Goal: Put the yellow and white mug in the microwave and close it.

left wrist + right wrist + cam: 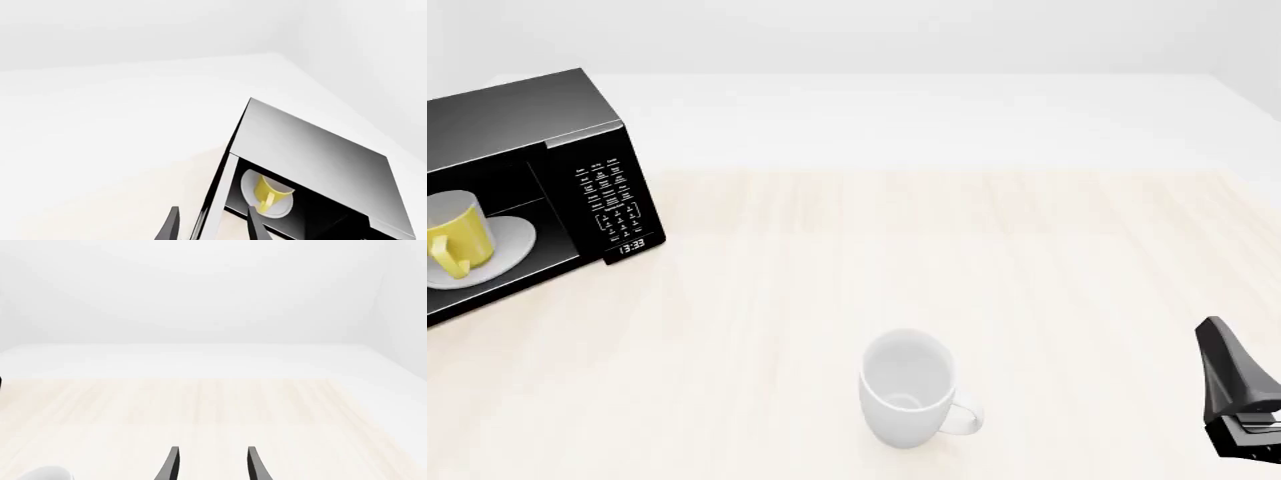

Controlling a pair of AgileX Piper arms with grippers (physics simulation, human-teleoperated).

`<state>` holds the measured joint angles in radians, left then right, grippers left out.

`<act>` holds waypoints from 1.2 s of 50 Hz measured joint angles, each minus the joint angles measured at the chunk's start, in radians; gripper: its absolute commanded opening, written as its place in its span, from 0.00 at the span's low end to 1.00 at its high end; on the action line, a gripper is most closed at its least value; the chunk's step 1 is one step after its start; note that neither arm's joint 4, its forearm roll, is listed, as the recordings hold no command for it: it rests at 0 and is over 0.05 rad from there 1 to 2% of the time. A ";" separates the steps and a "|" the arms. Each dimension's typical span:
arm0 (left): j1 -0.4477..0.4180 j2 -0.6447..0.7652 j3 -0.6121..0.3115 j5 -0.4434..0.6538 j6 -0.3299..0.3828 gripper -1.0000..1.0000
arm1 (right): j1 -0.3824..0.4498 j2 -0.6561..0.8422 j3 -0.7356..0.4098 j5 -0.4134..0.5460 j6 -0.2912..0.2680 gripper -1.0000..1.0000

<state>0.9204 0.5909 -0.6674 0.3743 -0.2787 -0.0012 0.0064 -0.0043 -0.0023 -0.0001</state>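
Standing on the white plate (510,240) inside the open microwave (521,120), the yellow and white mug (457,235) is seen; left gripper (212,226) and right gripper (212,465) are parted, empty.

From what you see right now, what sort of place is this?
Probably a simulated tabletop set up like a bare kitchen counter, not a real room. A black microwave stands open on a pale wooden table with a yellow and white mug inside, a white mug sits nearby, and the walls are featureless white.
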 measured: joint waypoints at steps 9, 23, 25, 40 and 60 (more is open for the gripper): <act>0.037 0.026 0.000 -0.013 -0.008 1.00 | 0.000 0.000 0.000 0.000 0.000 1.00; 0.095 0.061 -0.001 -0.030 -0.024 1.00 | 0.000 0.000 0.000 0.000 0.000 1.00; 0.103 0.066 -0.002 -0.032 -0.027 1.00 | 0.000 0.000 0.000 0.000 0.000 1.00; 0.173 0.110 -0.003 -0.051 -0.048 1.00 | 0.000 0.000 0.000 0.000 0.000 1.00; 0.269 0.183 0.008 -0.090 -0.058 1.00 | 0.000 0.000 0.000 0.000 0.000 1.00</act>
<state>1.1895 0.7743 -0.6592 0.2841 -0.3363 -0.0012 0.0063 -0.0043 -0.0023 -0.0001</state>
